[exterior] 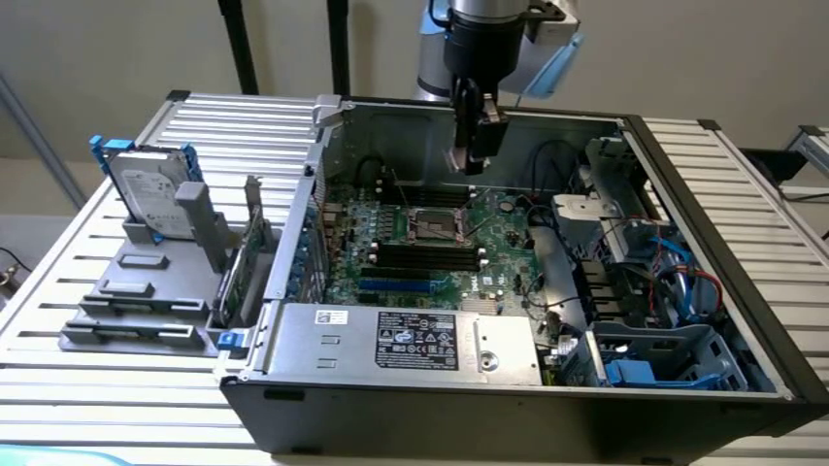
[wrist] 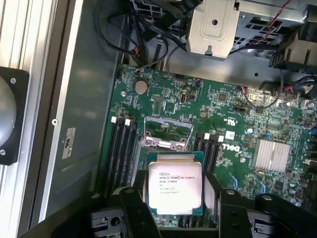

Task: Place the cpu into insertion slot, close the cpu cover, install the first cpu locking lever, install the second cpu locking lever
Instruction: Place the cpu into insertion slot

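Gripper (wrist: 176,201) jaws clamp cpu (wrist: 175,181) by its edges; insertion slot (wrist: 167,131) ahead of jaws (risk, imo: skewed approach, bent pins).

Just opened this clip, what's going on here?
A single robot arm's pincer hangs over an open dark computer case, above its green circuit board. It is shut on a small square silvery-beige metal cpu, gripping it by two opposite edges. The square black insertion slot sits bare on the board, apart from the chip, so the cpu is not yet placed.
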Robot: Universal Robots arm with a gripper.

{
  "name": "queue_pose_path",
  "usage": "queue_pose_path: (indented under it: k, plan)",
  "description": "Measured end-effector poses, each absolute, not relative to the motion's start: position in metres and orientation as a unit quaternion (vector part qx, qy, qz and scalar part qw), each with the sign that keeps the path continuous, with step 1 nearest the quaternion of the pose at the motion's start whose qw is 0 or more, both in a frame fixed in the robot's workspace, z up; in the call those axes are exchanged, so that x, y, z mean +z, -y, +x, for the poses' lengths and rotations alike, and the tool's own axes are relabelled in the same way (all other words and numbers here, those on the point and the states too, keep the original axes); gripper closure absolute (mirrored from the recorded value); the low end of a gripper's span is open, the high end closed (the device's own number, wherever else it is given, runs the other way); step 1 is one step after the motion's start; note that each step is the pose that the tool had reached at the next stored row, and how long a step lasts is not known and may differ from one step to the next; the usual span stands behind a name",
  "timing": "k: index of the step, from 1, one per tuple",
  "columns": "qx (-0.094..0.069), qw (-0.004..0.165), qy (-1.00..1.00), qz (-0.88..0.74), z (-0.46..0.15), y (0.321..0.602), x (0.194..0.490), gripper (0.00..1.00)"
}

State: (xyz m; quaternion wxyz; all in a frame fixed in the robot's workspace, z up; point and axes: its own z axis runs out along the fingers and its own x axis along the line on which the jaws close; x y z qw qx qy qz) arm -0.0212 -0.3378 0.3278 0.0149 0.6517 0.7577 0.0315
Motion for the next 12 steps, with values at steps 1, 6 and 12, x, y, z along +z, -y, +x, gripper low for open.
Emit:
queue_pose_path:
  k: [1, 6, 12]
  plan:
    - [0.031, 0.015, -0.756, 0.654, -0.022, 0.338, 0.327, 0.45]
    - [0.026, 0.014, -0.745, 0.666, -0.023, 0.337, 0.322, 0.45]
    - [0.021, 0.014, -0.736, 0.676, -0.027, 0.337, 0.316, 0.45]
